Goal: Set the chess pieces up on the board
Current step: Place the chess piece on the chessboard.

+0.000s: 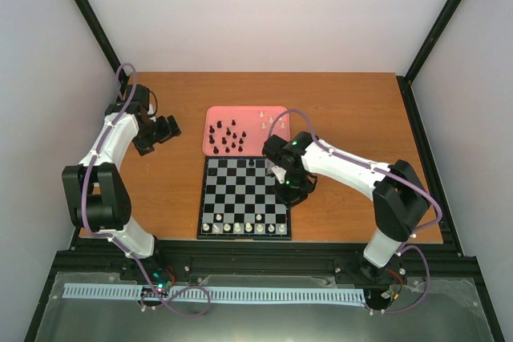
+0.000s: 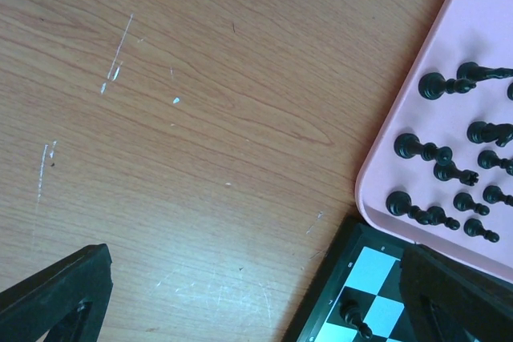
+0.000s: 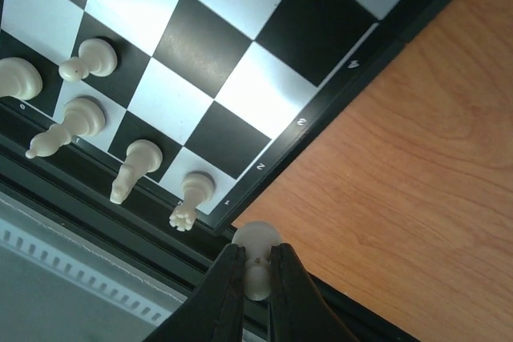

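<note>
At the middle of the table's 6 o'clock edge, the board (image 1: 240, 190), with a row of white chess pieces (image 1: 244, 228) along its 6 o'clock edge and a single black piece (image 1: 255, 162) near its 12 o'clock edge. Just beside the board at 12 o'clock, the pink tray (image 1: 216, 111), carrying many standing black pieces (image 1: 227, 138) and a few white ones toward its 3 o'clock side. At the 3 o'clock edge of the board, close to the 5 o'clock corner, the right gripper (image 3: 256, 258), jaws pinching a white piece (image 3: 256, 235) just outside the border. Well apart, at 9 o'clock from the tray, the left gripper (image 1: 164, 130), jaws spread wide above bare wood.
</note>
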`<state>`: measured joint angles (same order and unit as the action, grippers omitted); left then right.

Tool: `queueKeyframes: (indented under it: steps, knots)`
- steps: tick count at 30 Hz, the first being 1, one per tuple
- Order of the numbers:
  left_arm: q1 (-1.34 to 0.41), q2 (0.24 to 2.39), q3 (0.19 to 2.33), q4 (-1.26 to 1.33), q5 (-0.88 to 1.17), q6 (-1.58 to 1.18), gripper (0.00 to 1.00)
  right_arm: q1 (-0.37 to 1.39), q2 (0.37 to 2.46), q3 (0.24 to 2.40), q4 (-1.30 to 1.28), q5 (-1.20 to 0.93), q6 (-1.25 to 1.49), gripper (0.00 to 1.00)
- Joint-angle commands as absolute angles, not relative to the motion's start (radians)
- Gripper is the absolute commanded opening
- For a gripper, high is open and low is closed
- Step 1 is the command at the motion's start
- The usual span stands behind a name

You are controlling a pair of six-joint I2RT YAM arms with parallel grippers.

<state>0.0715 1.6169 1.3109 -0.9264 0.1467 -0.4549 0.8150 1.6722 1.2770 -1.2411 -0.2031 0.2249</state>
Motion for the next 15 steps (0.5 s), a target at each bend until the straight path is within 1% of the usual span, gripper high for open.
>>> queueKeyframes:
  steps: [1,5,15]
  knots:
    - [0.068,1.584,1.293,-0.899,0.156,-0.44,1.0,0.867,1.706,1.31,-1.231,-0.206,0.23,0.09]
    - [0.067,1.586,1.291,-0.9,0.163,-0.442,1.0,0.903,1.736,1.323,-1.211,-0.163,0.264,0.09]
    - [0.067,1.573,1.276,-0.895,0.172,-0.442,1.0,0.939,1.774,1.288,-1.158,-0.181,0.297,0.09]
